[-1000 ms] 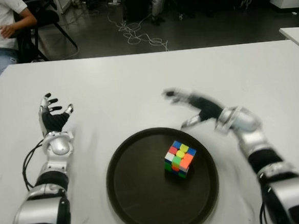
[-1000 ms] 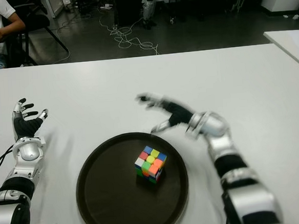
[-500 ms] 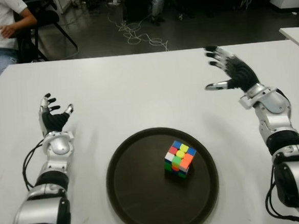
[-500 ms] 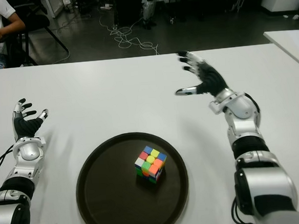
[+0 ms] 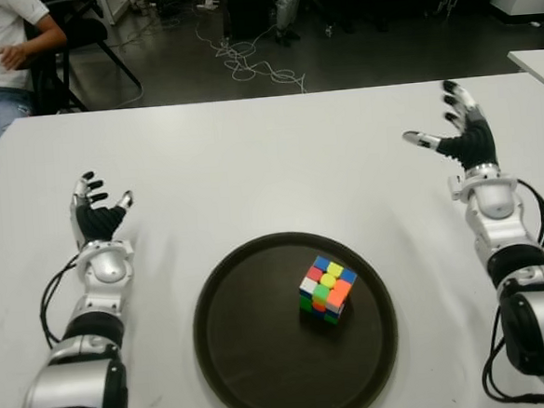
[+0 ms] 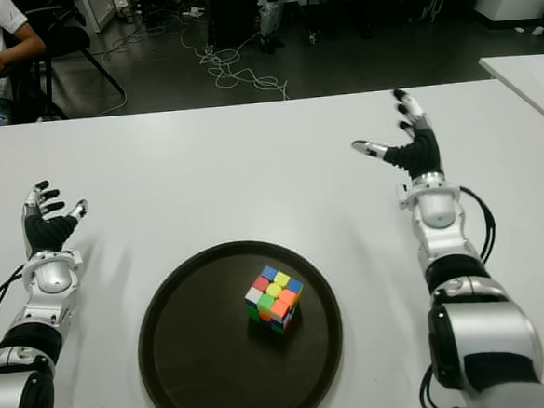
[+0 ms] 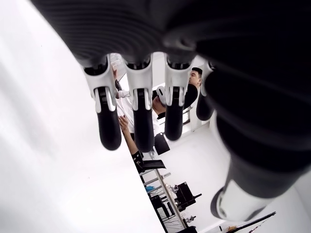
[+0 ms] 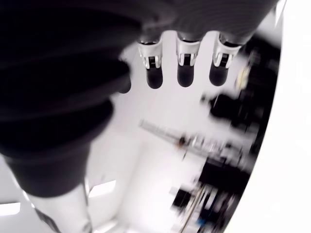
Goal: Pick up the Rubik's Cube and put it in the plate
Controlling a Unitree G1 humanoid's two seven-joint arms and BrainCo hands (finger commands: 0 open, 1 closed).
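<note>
Multicoloured Rubik's Cube (image 5: 327,290) sits inside round dark plate (image 5: 236,356) on white surface (image 5: 251,168); we judge placement done. Right hand (image 5: 463,135), two o'clock, spread, empty. Left hand (image 5: 98,216), nine o'clock, likewise.

- Eye views: head-mounted stereo pair, angled down over the same tabletop (image 5: 250,159).
- Wrist views: close behind each hand's fingers (image 7: 141,121), facing past them.
</note>
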